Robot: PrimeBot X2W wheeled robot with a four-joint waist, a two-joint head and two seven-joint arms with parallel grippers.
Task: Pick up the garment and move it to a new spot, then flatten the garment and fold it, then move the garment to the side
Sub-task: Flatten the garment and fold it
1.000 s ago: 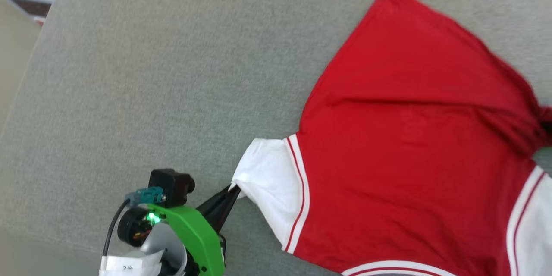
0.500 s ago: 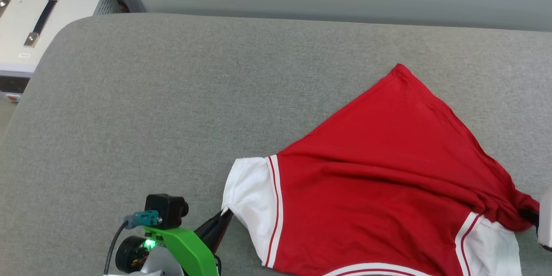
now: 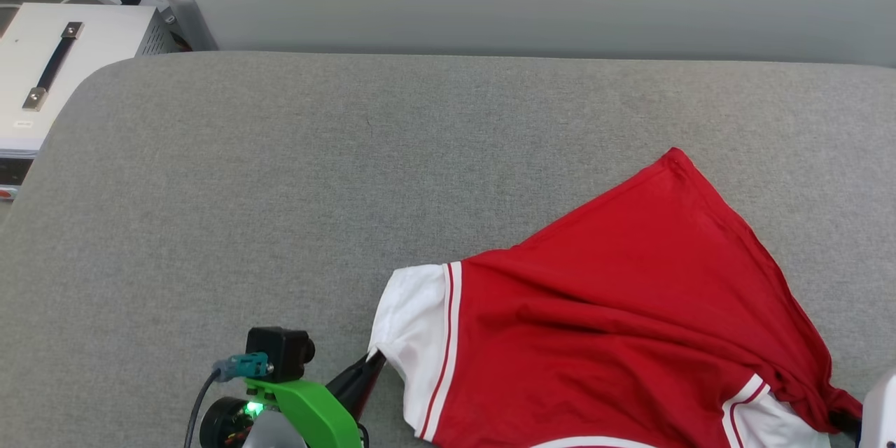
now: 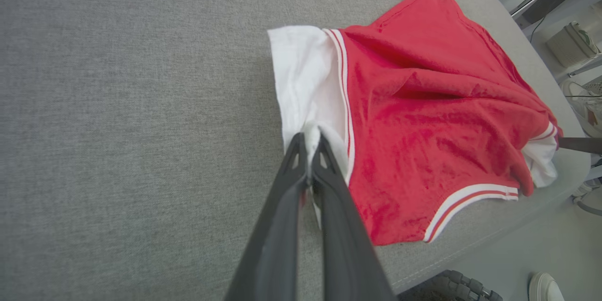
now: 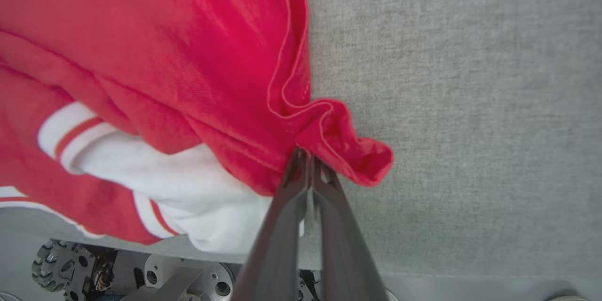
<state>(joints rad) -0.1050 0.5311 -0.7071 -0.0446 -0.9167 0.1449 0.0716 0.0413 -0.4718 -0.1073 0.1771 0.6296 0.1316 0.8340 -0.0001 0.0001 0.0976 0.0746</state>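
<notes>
We hold the garment [image 3: 616, 308] apart, likely to stretch it flat; our left hand [image 4: 310, 137] pinches tight on its white sleeve [image 4: 305, 75], our right hand [image 5: 308, 156] on a bunched red edge; it lies on the bench's [image 3: 280, 189] near right.

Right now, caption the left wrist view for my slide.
Left gripper pinches the garment by its white sleeve on a grey surface.

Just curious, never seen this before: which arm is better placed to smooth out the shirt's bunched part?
Probably the right: the right gripper is shut on the crumpled red corner of the garment. The left gripper pinches the white sleeve opposite.
</notes>
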